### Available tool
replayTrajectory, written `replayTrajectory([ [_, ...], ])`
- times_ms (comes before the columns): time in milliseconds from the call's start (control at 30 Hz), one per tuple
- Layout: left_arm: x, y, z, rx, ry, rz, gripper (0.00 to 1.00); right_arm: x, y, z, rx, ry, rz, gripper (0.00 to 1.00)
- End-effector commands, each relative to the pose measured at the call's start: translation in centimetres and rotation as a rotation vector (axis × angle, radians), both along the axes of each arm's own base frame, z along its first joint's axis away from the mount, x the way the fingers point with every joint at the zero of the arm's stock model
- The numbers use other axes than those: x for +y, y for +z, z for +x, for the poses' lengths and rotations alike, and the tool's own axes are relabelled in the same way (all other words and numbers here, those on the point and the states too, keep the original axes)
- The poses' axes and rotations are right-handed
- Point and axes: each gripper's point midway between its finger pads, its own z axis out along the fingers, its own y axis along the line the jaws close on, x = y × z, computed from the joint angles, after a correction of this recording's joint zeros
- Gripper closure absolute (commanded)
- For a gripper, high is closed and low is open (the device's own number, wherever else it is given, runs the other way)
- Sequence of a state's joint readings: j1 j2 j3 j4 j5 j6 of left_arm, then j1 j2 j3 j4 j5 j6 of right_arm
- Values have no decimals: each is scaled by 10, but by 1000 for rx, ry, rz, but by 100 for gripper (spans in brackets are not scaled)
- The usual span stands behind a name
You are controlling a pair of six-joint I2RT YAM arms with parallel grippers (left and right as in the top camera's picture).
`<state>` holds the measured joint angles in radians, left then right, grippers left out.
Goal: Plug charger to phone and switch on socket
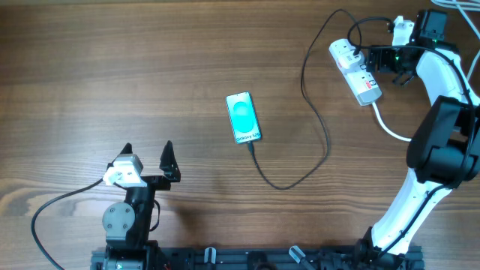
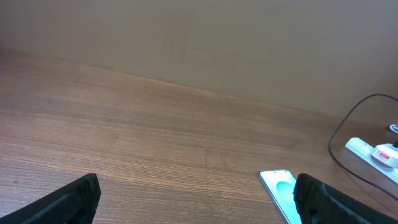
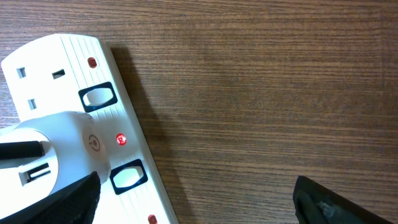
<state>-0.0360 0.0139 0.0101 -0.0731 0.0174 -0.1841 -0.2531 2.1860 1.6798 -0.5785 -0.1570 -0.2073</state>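
phone [image 1: 244,118] touching charger [image 1: 327,142], socket [image 1: 356,71] lit (red), left gripper [image 1: 148,150] and right gripper [image 3: 196,202] spread wide, empty

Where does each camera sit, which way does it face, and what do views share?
Overhead: above the table, looking straight down; left arm, right arm, phone, socket.
Left wrist: on the left gripper, raised, facing across the table; own fingers at bottom corners.
Right wrist: on the right gripper, looking down close at the socket; own fingers at bottom corners.
Shared: left wrist and overhead both show phone and socket.
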Motion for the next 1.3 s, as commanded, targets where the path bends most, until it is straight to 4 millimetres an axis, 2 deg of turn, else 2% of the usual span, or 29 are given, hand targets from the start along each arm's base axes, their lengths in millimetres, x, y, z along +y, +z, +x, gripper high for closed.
replayTrajectory([
  [0,0,-1,0,-4,-5,19,0,4,24,9,-56,17,3,0],
  [700,0,-1,0,-4,-5,19,0,3,21,8,-51,15,5,0],
  [767,0,-1,0,-4,-5,19,0,3,26,8,-60,15,3,0],
  [833,0,-1,0,-4,-5,19,0,3,44,8,-88,15,-5,0],
  [900,0,-1,0,-4,-5,19,0,3,75,8,-145,15,-20,0],
  [1000,0,-1,0,-4,-5,19,0,5,139,4,-266,18,-52,0],
  [1067,0,-1,0,-4,-5,19,0,7,169,-1,-323,19,-66,0],
  [1167,0,-1,0,-4,-5,19,0,9,200,-9,-382,20,-82,0],
  [1267,0,-1,0,-4,-5,19,0,10,208,-11,-398,22,-86,0],
])
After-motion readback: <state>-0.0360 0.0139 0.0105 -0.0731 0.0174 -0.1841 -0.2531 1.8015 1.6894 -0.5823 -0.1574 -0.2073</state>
